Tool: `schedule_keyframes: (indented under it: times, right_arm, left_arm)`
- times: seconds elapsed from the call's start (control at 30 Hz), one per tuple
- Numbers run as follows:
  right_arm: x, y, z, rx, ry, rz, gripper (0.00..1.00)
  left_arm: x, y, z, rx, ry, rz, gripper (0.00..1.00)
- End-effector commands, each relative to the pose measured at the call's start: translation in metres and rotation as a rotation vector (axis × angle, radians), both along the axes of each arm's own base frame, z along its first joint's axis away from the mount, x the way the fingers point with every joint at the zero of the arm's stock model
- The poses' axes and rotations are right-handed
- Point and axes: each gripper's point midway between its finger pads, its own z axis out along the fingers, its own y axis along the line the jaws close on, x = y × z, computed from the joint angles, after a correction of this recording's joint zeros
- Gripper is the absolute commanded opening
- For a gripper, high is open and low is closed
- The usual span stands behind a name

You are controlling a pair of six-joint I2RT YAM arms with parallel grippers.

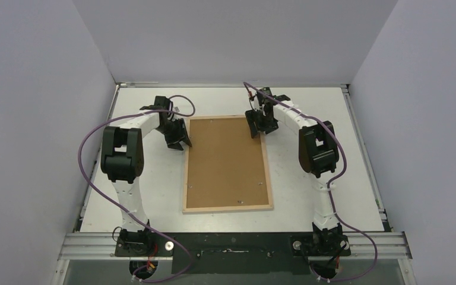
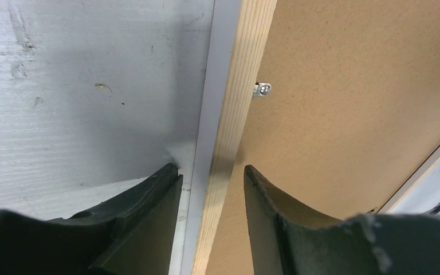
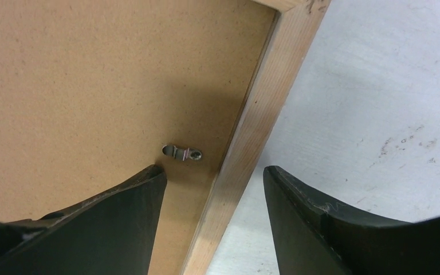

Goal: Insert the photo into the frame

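Observation:
The frame (image 1: 185,178) lies face down in the middle of the table, its pale wood rim round a brown hardboard backing (image 1: 225,160). The photo is hidden. My left gripper (image 1: 181,142) is open and straddles the frame's left rim (image 2: 235,114) near the far left corner, one finger on the table side, one over the backing. My right gripper (image 1: 256,127) is open and straddles the right rim (image 3: 252,137) near the far right corner. A small metal clip (image 3: 182,153) sits on the backing beside the right rim; another clip (image 2: 262,89) sits by the left rim.
The white table (image 1: 332,196) has raised edges and grey walls round it. Purple cables loop from both arms. A few small clips dot the backing near its corners.

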Motion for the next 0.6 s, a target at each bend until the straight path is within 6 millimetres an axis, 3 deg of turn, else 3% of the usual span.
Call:
schedule_keyframes:
  times: [0.0,0.27,0.57]
  right_arm:
    - [0.031,-0.008,-0.003,-0.047,-0.118,-0.141,0.62]
    - [0.041,-0.008,-0.002,-0.014,-0.158,-0.234,0.59]
    - [0.035,-0.014,-0.007,-0.004,-0.135,-0.245,0.49]
  left_arm:
    - [-0.016,0.002,-0.013,0.037,0.05,-0.041,0.41]
    - [-0.033,0.011,-0.025,0.106,0.122,-0.067,0.32]
    - [-0.033,0.009,-0.028,0.096,0.127,-0.072,0.3]
